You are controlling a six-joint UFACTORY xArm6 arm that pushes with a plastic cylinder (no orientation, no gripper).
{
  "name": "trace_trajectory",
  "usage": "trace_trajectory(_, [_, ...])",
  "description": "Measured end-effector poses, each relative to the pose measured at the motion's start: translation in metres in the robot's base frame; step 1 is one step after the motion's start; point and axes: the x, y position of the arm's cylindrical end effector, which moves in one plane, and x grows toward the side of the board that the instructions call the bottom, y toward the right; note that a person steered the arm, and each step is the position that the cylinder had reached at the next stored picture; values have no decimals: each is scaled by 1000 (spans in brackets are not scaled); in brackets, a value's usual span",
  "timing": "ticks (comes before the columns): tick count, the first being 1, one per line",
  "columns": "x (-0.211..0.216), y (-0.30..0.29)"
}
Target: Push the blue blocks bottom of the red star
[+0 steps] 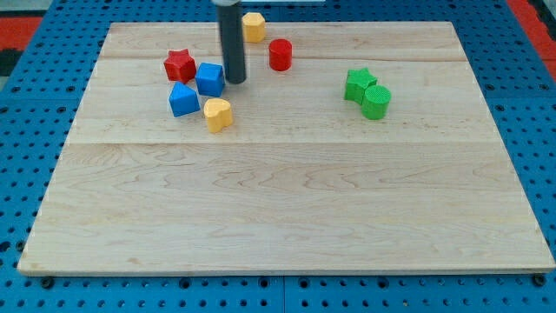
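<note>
The red star point(180, 64) lies near the board's top left. A blue cube point(209, 79) sits just right of and slightly below it, touching or nearly touching. A second blue block point(182, 100), roughly triangular on top, lies below the star. My tip point(235, 81) stands just right of the blue cube, close against its right side. The dark rod rises from there out of the view's top.
A yellow block point(217, 114) lies just right of and below the lower blue block. A yellow hexagonal block point(253, 27) and a red cylinder point(280, 54) sit near the top edge. A green star point(358, 84) and green cylinder point(376, 101) touch at the right.
</note>
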Motion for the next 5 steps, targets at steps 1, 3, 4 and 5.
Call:
trace_trajectory(1, [37,-6])
trace_trajectory(3, [-7,12])
trace_trajectory(4, [-60,31])
trace_trajectory(5, [-42,-14])
